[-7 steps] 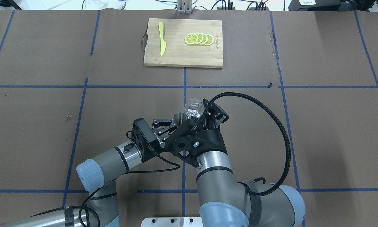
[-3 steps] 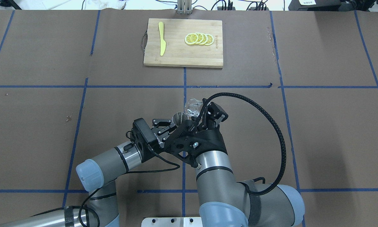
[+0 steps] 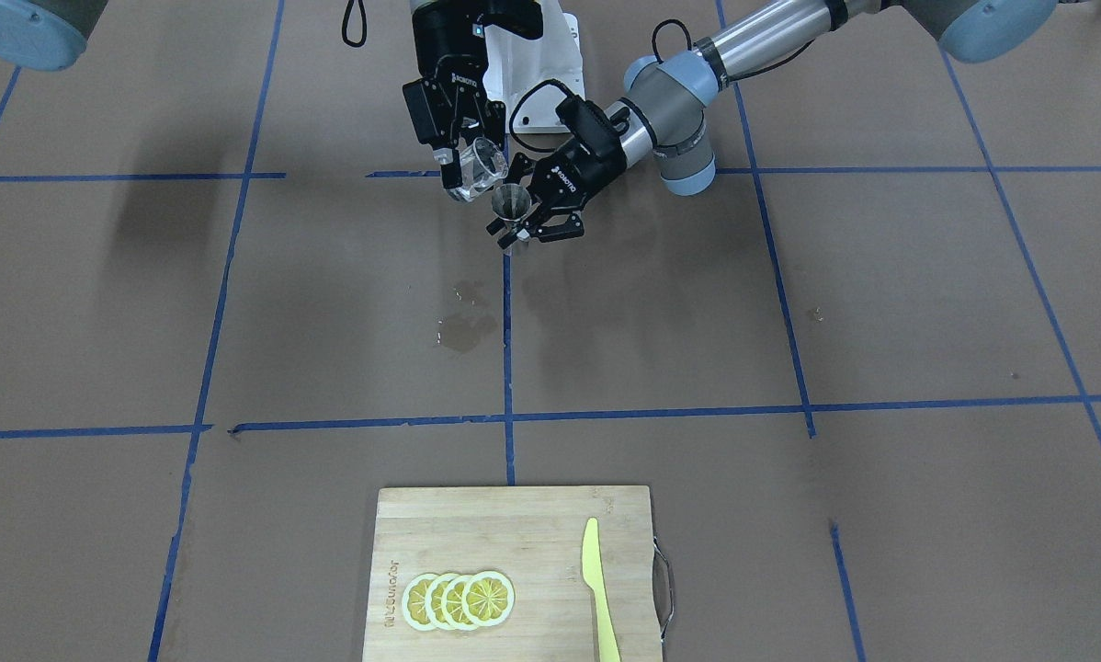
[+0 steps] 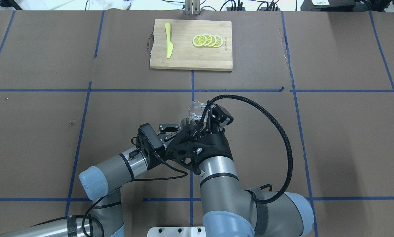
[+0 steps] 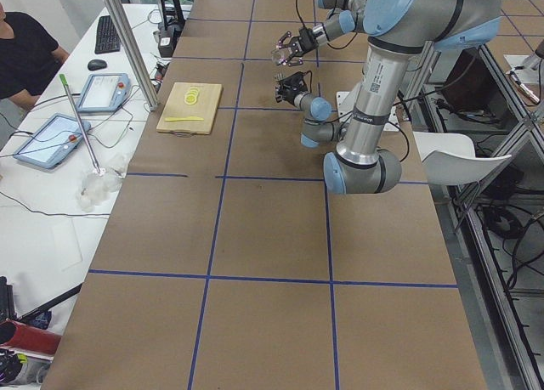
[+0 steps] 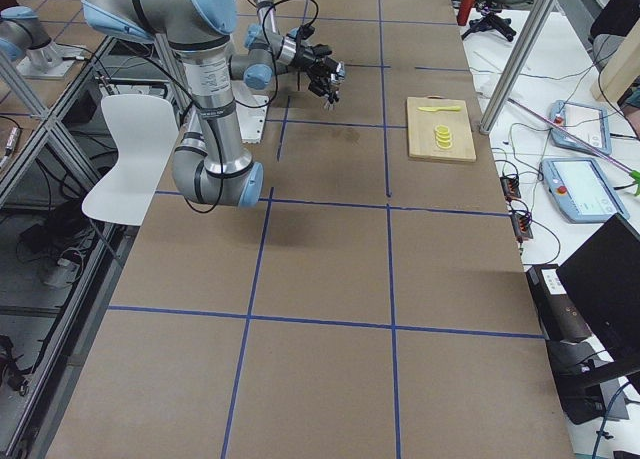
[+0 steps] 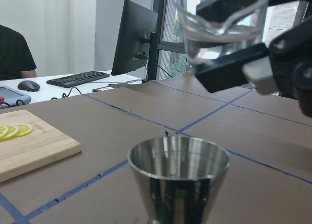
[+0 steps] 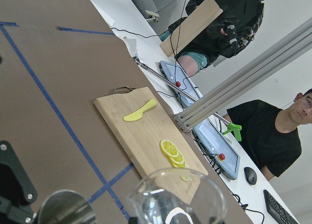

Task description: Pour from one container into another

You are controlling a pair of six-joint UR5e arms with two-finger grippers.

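Note:
A clear glass beaker (image 4: 196, 110) hangs tilted in the air, its mouth leaning toward the silver jigger (image 4: 183, 122). My right gripper (image 4: 204, 118) is shut on the beaker. The jigger stands upright just below and beside the beaker's lip, with my left gripper (image 4: 175, 129) shut on its waist. The front view shows the beaker (image 3: 477, 168) above left of the jigger (image 3: 511, 203). From the left wrist, the jigger's open cup (image 7: 179, 175) sits under the beaker (image 7: 219, 24). I cannot tell whether liquid is flowing.
A wooden cutting board (image 4: 184, 61) lies at the far middle of the table, with a yellow knife (image 4: 168, 40) and lemon slices (image 4: 207, 40) on it. A wet stain (image 3: 463, 329) marks the brown paper beyond the jigger. Operators sit past the far edge.
My right gripper has shifted left with the beaker, bringing it closer over the jigger and tipping it further. The left arm and jigger have stayed put.

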